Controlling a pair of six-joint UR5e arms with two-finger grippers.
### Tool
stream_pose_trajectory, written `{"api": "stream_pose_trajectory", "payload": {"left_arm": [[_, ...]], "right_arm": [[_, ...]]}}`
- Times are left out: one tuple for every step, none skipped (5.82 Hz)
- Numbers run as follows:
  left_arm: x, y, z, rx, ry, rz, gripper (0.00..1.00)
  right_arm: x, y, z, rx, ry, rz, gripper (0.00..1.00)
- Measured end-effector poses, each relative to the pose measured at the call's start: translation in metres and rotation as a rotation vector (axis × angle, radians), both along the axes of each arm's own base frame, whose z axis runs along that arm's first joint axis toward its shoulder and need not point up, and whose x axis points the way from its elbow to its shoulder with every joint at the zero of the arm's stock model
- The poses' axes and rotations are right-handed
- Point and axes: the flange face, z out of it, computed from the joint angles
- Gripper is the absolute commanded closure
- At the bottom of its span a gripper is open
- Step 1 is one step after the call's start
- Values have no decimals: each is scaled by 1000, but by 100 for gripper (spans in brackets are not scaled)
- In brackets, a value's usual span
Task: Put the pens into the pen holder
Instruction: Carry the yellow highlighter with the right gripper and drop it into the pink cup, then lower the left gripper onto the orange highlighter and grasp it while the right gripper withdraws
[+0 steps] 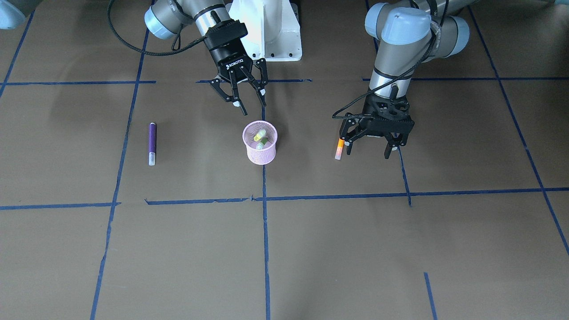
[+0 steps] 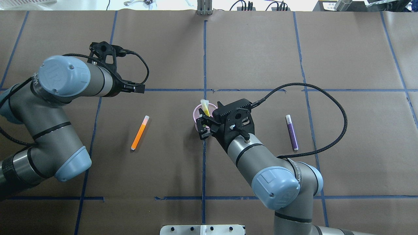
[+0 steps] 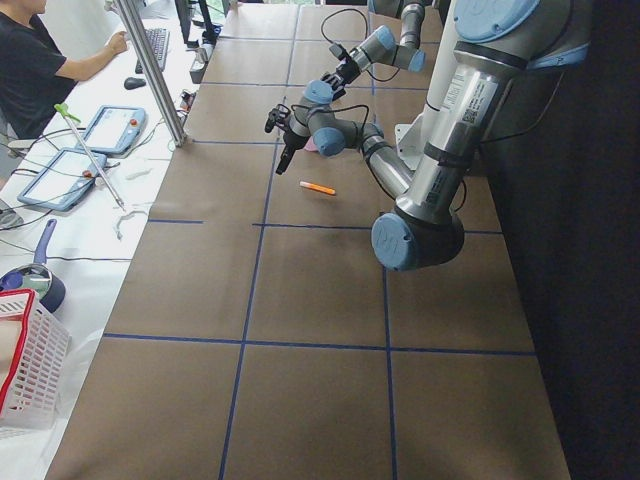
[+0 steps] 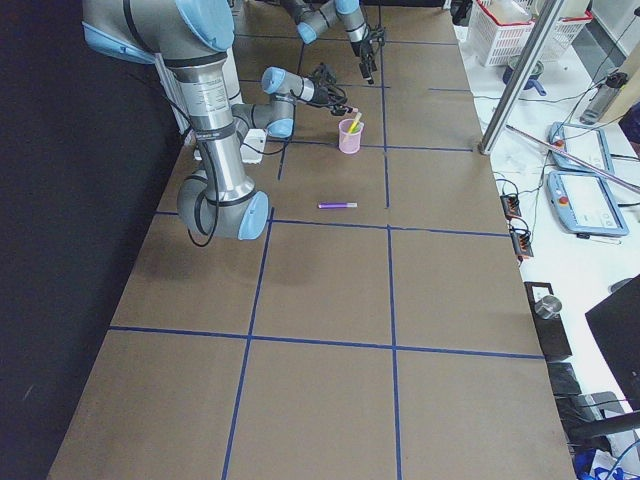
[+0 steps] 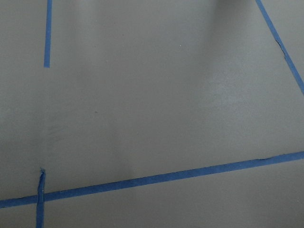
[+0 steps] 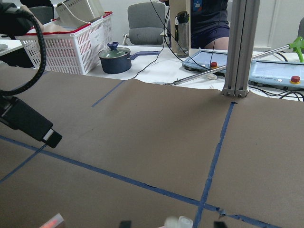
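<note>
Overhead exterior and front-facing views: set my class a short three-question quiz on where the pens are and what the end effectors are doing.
1. Multiple choice: which colour is the pen standing in the pink pen holder? A purple, B orange, C green.
2. True or false: the right end effector is shut on a pen.
3. Fill in: the orange pen lies flat on the robot's ____ side of the pen holder.

Key: 1 C, the green pen leans inside. 2 False, it is open and empty. 3 left.
</note>
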Motion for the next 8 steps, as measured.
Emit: {"api": "stream_pose_trajectory", "payload": {"left_arm": [[5, 3, 3, -7, 14, 31, 0], [13, 8, 5, -64, -6, 81, 2], [21, 14, 3, -149, -64, 159, 3], [25, 19, 5, -201, -114, 254, 3], [25, 21, 12, -210, -161, 349, 4], [24, 21, 16, -198, -189, 433, 9], [25, 22, 16, -192, -188, 488, 20], [31, 19, 12, -192, -184, 513, 13]], "right_arm": [[4, -7, 0, -6, 9, 0, 0], [12, -26, 3, -38, 20, -15, 0], [27, -55, 9, -105, 37, -53, 0], [48, -86, 17, -176, 61, -91, 0], [75, -118, 27, -250, 83, -125, 0], [107, -146, 37, -324, 95, -162, 0], [136, -164, 47, -378, 96, -189, 0], [159, -173, 59, -414, 93, -205, 0]]}}
